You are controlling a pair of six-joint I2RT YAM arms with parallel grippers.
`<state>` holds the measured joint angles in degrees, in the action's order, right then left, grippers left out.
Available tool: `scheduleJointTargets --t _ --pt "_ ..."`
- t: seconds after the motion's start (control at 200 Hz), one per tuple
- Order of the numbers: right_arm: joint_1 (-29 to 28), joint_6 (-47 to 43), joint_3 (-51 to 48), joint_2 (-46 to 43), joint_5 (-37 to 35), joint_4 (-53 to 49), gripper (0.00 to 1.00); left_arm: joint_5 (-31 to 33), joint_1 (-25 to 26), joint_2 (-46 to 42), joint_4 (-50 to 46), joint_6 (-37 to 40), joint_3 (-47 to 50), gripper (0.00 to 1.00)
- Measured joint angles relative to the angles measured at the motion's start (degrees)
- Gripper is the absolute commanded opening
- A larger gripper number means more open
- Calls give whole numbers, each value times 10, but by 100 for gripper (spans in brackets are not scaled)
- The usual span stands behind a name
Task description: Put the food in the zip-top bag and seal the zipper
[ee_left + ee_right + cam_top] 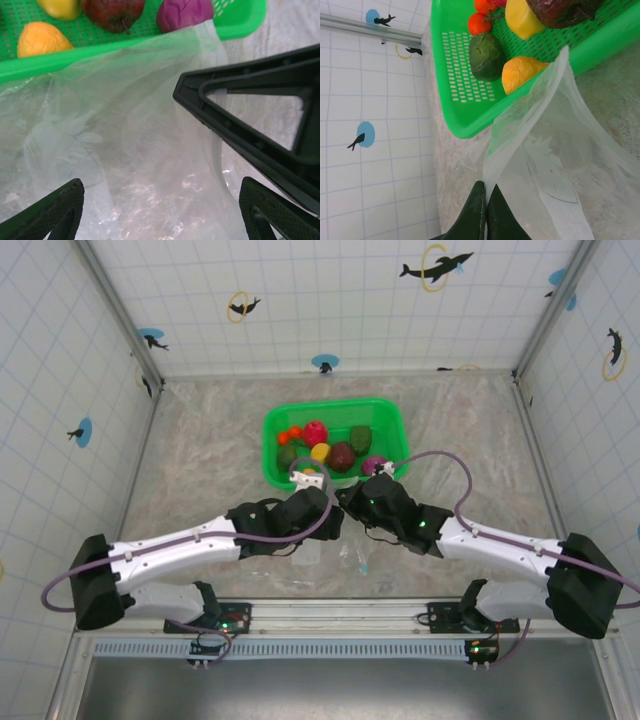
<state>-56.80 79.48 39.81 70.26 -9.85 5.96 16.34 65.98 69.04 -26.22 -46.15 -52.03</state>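
Observation:
The food lies in a green basket (390,420): a maroon piece (112,11), a purple one (185,12), an orange one (39,37), a yellow one (520,20), a dark green one (486,56) and a red one (479,23). The clear zip-top bag (135,140) lies on the table against the basket's near wall. My right gripper (486,192) is shut on the bag's edge and lifts it. A pale strip, the zipper (216,150), runs down beside that gripper's black finger (240,125). My left gripper (162,210) hangs open over the bag, holding nothing.
The green basket (465,100) stands just beyond both grippers, its near wall touching the bag. Tiled walls close in the marbled table (200,440) at the back and sides. The two arms meet at the middle, in front of the basket.

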Motion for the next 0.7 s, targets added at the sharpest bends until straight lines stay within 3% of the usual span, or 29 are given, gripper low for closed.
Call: scheduleJointTargets --t 0.13,0.475,0.581,0.696 --pt "0 0 0 0 1 0 0 -11 3 -22 11 -5 7 83" --pt "-8 6 0 0 0 3 0 -14 15 39 25 -5 8 82" --pt "-11 7 0 0 -6 3 0 1 16 46 25 -10 8 74" --pt "-15 6 0 0 -10 3 0 23 16 47 25 -15 8 56"
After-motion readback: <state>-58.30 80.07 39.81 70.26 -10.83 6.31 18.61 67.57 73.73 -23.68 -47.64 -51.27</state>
